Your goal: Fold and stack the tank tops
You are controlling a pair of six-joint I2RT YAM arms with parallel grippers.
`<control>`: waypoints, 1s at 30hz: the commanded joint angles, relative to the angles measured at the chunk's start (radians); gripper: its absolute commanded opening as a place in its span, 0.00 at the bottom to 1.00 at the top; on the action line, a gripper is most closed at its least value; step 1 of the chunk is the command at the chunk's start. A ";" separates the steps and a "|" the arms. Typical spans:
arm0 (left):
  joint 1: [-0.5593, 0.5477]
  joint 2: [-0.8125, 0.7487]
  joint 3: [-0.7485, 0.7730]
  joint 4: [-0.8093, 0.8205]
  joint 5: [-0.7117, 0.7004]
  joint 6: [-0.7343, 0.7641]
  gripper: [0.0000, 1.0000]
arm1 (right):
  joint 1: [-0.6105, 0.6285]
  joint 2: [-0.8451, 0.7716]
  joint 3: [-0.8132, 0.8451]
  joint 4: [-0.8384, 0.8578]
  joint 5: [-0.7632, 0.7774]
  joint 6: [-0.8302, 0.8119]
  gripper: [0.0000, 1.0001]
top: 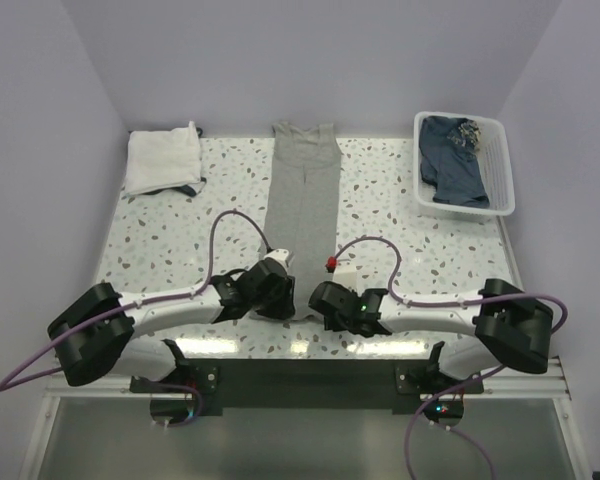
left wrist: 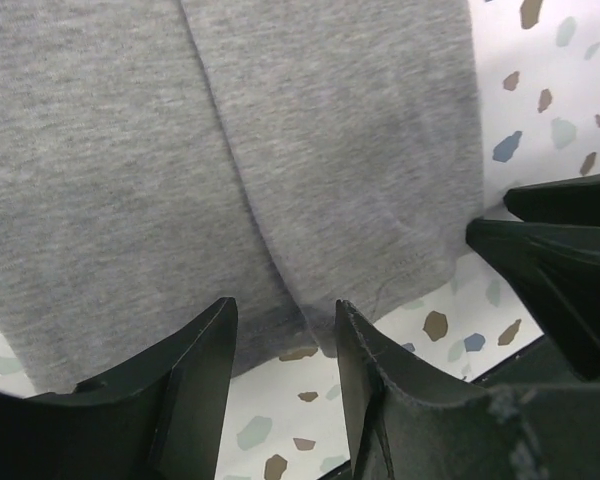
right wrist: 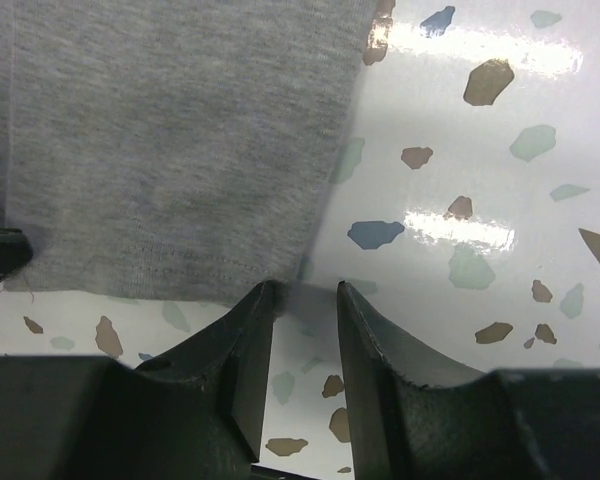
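Nearest, at the front edge of the tabletop (top: pixel 400 210): left tool (left wrist: pixel 285 305), fingers a little apart, gripping nothing, tips down at the near hem of the grey tank top (top: pixel 302 200). Just beside it, right tool (right wrist: pixel 306 288), likewise narrowly open, the hem's right corner at the gap between its tips. Lies flat as a long narrow strip, sides folded in, neck toward the far wall. Far left: white tank top (top: pixel 163 160), folded. Far right: white slatted basket (top: pixel 500 170), holding a crumpled dark blue garment (top: pixel 450 165).
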 commanded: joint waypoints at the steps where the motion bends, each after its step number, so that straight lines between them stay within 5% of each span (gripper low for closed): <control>1: -0.009 0.023 0.026 0.046 -0.054 0.026 0.48 | 0.003 -0.021 -0.049 0.001 -0.001 0.051 0.35; 16: -0.024 -0.012 0.048 0.005 -0.066 0.015 0.35 | 0.003 -0.131 -0.087 -0.047 0.012 0.072 0.33; 27: -0.012 -0.301 0.028 -0.270 -0.307 -0.152 0.56 | 0.003 -0.266 -0.102 -0.031 -0.036 0.092 0.37; 30: 0.062 -0.362 -0.048 -0.277 -0.257 -0.179 0.58 | 0.001 -0.219 -0.095 0.013 -0.054 0.092 0.38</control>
